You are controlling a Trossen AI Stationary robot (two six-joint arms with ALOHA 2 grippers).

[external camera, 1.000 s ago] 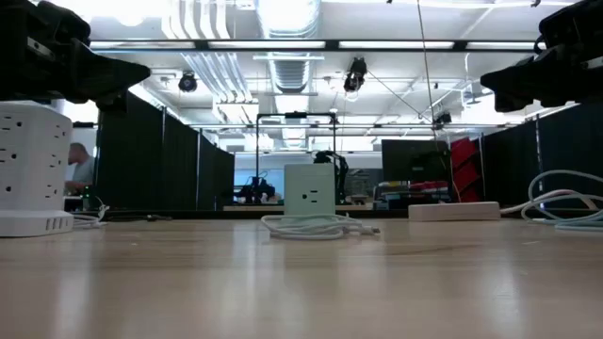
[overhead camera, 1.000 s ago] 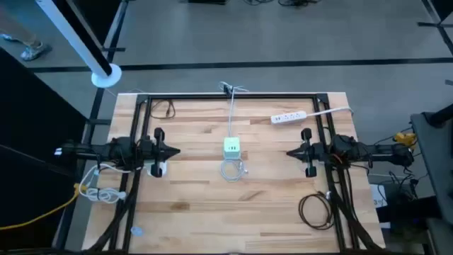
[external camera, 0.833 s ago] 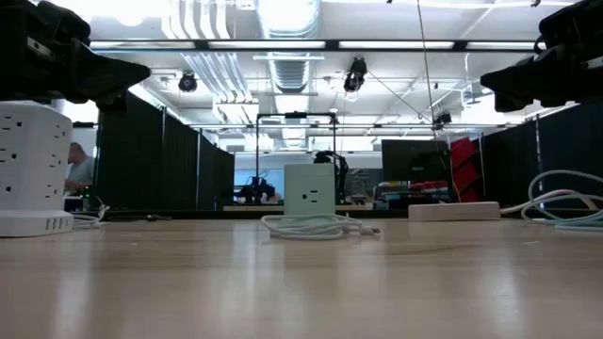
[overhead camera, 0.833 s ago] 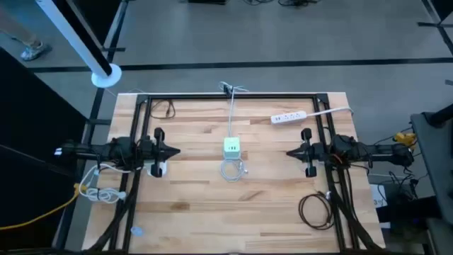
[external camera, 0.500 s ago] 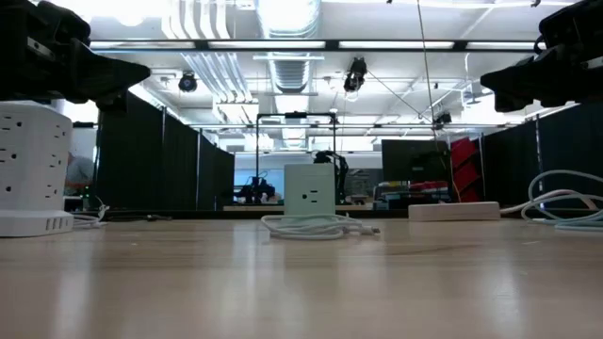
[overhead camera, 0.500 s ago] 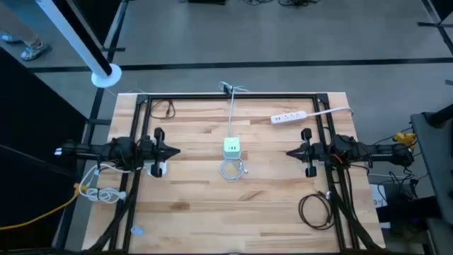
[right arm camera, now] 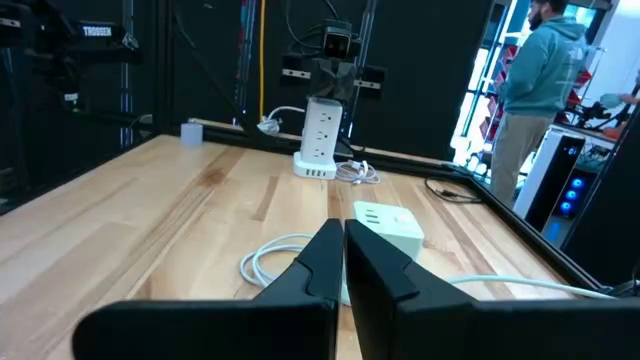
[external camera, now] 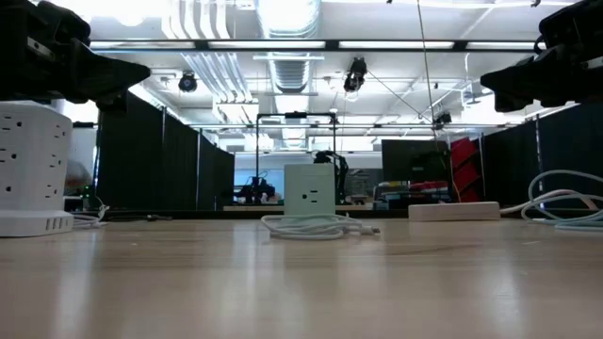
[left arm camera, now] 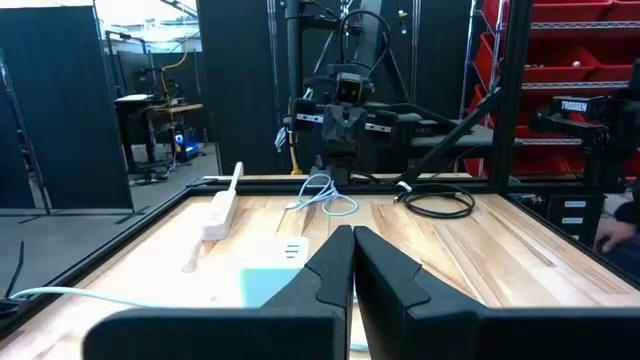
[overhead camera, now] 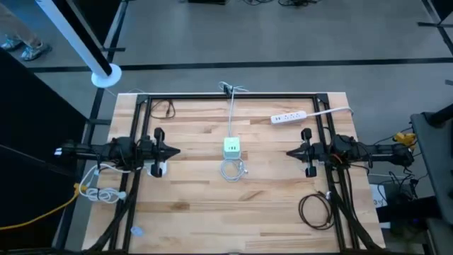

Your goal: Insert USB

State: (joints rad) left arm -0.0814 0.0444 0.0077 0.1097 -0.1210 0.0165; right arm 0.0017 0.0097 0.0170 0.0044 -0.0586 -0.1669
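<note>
One camera looks straight down on my counter (overhead camera: 198,212), one skims level across it, and my wrist cameras face each other.

A wooden table (overhead camera: 205,212) fills the frame's middle. At its centre sits a green-topped power cube (overhead camera: 231,147) with a coiled white cable (overhead camera: 233,169) just below it. The left gripper (overhead camera: 175,150) at middle left and the right gripper (overhead camera: 289,151) at middle right point inward, fingers closed. A white power strip (overhead camera: 288,117) lies upper right.

A lab: black curtain partitions (external camera: 165,155), red parts bins (left arm camera: 585,60)
</note>
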